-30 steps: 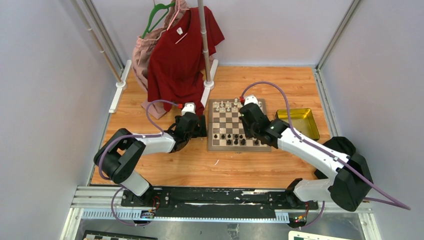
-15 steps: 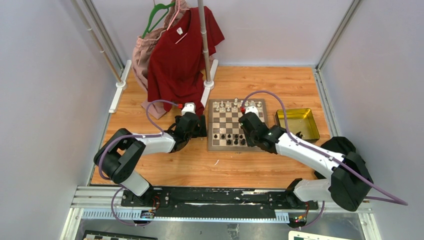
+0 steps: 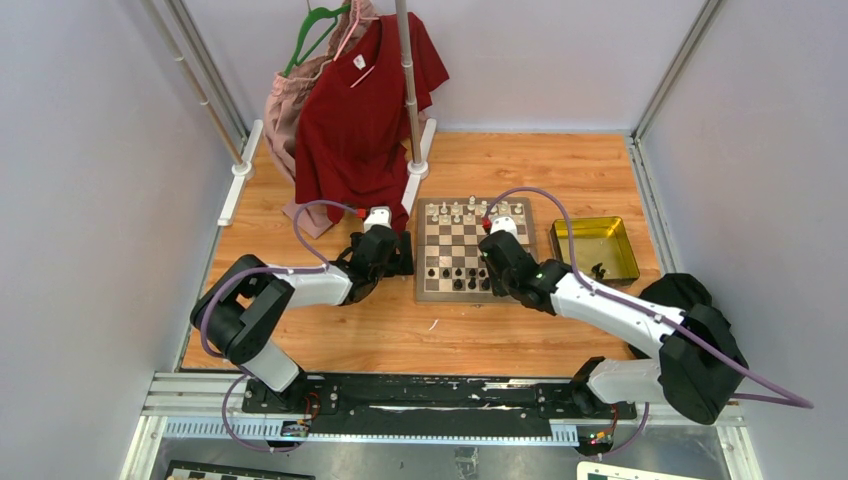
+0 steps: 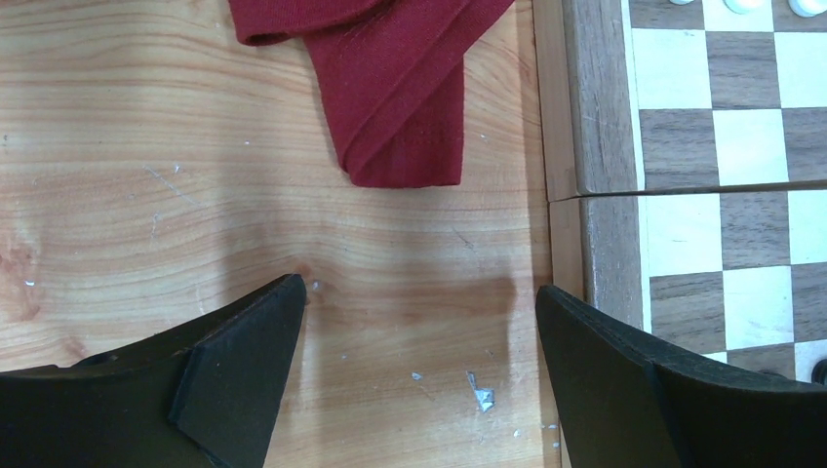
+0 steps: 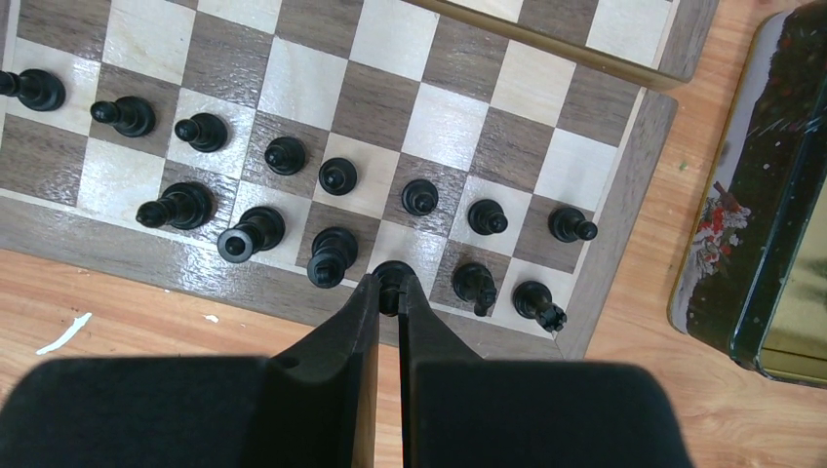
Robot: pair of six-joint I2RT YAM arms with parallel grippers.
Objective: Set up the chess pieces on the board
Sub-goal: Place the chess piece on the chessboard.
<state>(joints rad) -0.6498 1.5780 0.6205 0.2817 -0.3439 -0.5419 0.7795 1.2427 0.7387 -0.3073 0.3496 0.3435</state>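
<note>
Our right end effector (image 5: 389,290) is clenched on a black piece (image 5: 392,272) standing in the nearest row of the board (image 5: 624,255). The fingers hide all but its rounded top, so we cannot tell which figure it is. The other black pieces (image 5: 338,175) stand around it in the two near rows. From overhead this end effector (image 3: 495,275) and its wrist cover the board's near right corner. The white pieces (image 3: 470,210) line the far edge, too small there to tell apart.

Our left end effector (image 4: 419,297) is released, its fingers spread wide over bare tabletop (image 4: 146,195) just beside the board's left border (image 4: 595,97). Only the bases of a few white pieces (image 4: 741,5) show in its wrist view, cut off by the top edge. A red shirt (image 4: 410,97) hangs down to the tabletop beside the board.

To the right of the board lies a yellow tray (image 3: 595,245). It is cut off in the right wrist view, and a small dark thing in it is too small to make out.
</note>
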